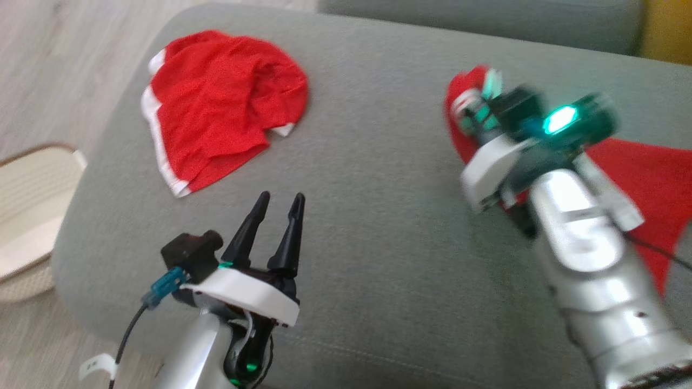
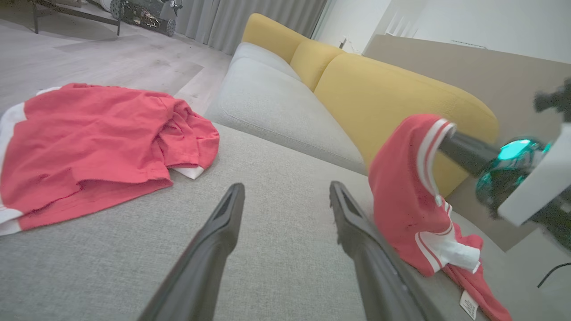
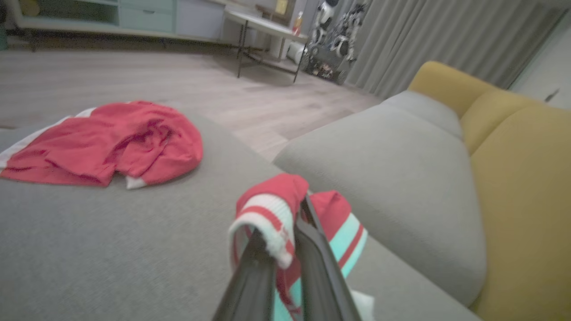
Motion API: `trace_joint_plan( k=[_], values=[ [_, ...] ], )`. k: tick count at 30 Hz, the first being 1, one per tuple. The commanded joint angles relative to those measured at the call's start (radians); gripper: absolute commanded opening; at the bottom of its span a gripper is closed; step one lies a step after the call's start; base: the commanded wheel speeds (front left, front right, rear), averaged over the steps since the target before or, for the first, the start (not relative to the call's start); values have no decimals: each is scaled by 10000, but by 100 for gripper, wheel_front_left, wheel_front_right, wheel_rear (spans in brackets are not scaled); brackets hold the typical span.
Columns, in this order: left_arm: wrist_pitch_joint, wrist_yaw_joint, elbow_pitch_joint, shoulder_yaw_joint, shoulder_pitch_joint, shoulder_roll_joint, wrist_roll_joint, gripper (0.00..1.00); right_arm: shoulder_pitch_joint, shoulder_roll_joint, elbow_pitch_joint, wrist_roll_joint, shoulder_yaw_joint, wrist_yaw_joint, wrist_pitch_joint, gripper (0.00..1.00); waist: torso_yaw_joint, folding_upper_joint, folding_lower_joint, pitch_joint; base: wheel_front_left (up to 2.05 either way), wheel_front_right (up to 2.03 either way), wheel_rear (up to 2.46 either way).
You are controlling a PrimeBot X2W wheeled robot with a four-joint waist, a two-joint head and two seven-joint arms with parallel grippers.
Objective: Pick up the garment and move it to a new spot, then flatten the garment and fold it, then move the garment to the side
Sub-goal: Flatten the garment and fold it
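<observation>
Well, the right pincer [image 3: 283, 223] is clenched on the garment [image 2: 401, 187] — a red knit piece with a ribbed, white-and-red striped collar. It holds the collar edge up off the grey woven sofa cushion [image 1: 378, 243], while the rest drapes down in soft folds with a white label near the hem. The left pincer [image 1: 281, 197] is released, its two tapered dark fingers parted above bare cushion. A second red garment [image 1: 216, 102] lies crumpled and white-trimmed, well apart to the left. Rounded yellow backrests [image 2: 392, 89] rise behind.
</observation>
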Motion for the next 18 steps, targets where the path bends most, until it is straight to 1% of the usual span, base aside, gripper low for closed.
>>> trace_joint_plan(
  k=[1, 2, 6, 8, 10, 12, 14, 18],
  values=[
    [-55, 28, -296, 198, -560, 74, -49, 100, -740, 363, 150, 136, 432, -7, -199, 44, 512, 0, 0, 320, 0, 0, 0],
    [-55, 46, -281, 127, -599, 74, -46, 100, -898, 465, 597, 226, 615, -7, -294, 100, 646, 0, 0, 360, 0, 0, 0],
    [-55, 115, -299, -93, -683, 74, -112, 100, -1558, 686, 1967, 748, 1092, -7, -699, 100, 1063, 0, 0, 458, 0, 0, 0],
    [-55, 166, -314, -85, -667, 74, -130, 100, -1819, 713, 2381, 1040, 1357, -7, -856, 100, 1110, 0, 0, 474, 0, 0, 0],
    [-55, 191, -296, -45, -628, 74, -100, 100, -1955, 719, 2587, 1475, 1841, -7, -854, 100, 1073, 0, 0, 458, 0, 0, 0],
    [-55, 214, -261, 35, -581, 74, -50, 100, -2049, 721, 2776, 1835, 2275, -7, -734, 100, 928, 0, 0, 404, 0, 0, 0],
    [-55, 216, -256, 116, -552, 74, -36, 100, -2160, 722, 2937, 2079, 2447, -7, -756, 100, 705, 0, 0, 312, 0, 0, 0],
    [-55, 195, -320, 307, -546, 74, 35, 100, -2240, 724, 3180, 2351, 2156, -7, -1221, 100, 85, 0, 0, 69, 0, 0, 0]
  ],
)
